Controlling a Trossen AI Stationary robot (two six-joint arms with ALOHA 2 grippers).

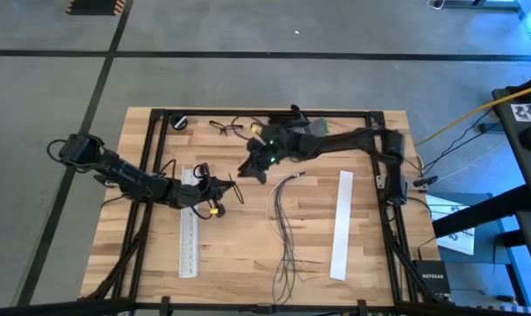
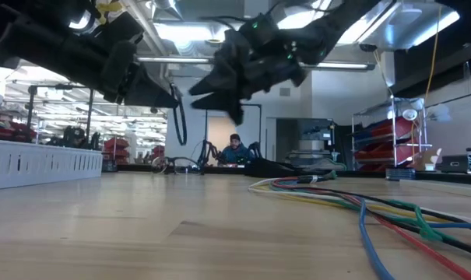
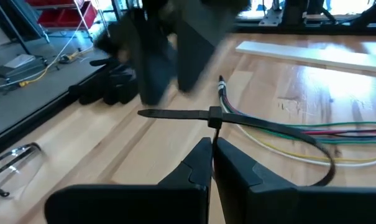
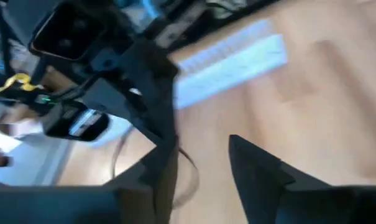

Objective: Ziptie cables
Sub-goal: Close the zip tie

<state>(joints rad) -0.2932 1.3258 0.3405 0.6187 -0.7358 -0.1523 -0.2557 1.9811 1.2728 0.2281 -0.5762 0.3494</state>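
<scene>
Pale wooden desk (image 1: 247, 254), bare boards around thin splayed multicoloured cables (image 3: 281, 127), black ziptie (image 3: 175, 114) off the cables. My left fingers (image 3: 211, 163) pinched on ziptie loop by its head; right fingers (image 4: 200, 168) parted, empty.

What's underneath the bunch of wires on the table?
Only bare wooden table shows under the cables. They lie flat and splay apart, so nothing seems hidden. A black zip tie is held clear of their joined end, in the left gripper.
</scene>
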